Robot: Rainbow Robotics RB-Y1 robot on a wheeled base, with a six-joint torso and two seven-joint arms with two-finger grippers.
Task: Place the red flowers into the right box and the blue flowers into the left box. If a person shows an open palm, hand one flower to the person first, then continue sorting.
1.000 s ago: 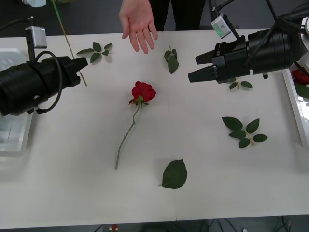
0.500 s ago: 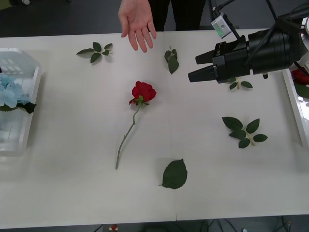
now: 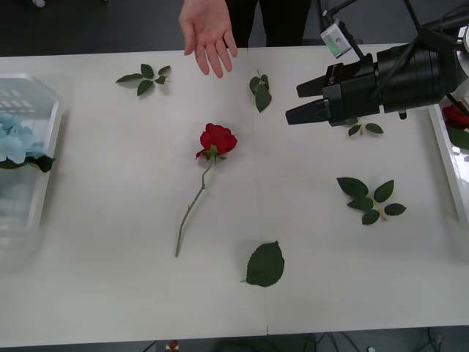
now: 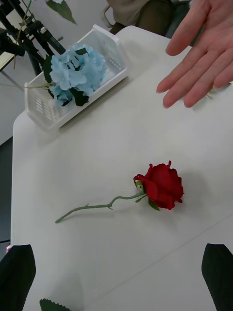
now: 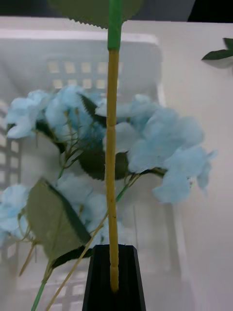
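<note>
A red flower [image 3: 218,139] [image 4: 162,187] lies mid-table, its stem pointing toward the near edge. My right gripper [image 3: 292,105] [image 4: 119,260] hovers open to its right, holding nothing. Beyond the rose a person's open palm [image 3: 209,33] [image 4: 204,63] reaches over the far edge. The left box [image 3: 45,95] [image 4: 43,116] [image 5: 73,36] holds blue flowers [image 3: 15,141] [image 4: 73,73] [image 5: 160,146]. Above that box my left gripper [image 5: 114,252] is shut on a long thin flower stem [image 5: 112,146] with a green leaf at its far end. The right box [image 3: 445,158] holds a red flower [image 3: 454,116].
Loose green leaf sprigs lie at the back left [image 3: 145,76], back middle [image 3: 260,92], under my right arm [image 3: 364,128] and at the right [image 3: 370,199]. A single leaf [image 3: 265,265] rests near the front edge. The white table has room around the rose.
My left arm, holding a long-stemmed pale-blue flower, has moved off the front view's left side, uncovering the left box and its blue flowers. The right arm and rose stay put.
</note>
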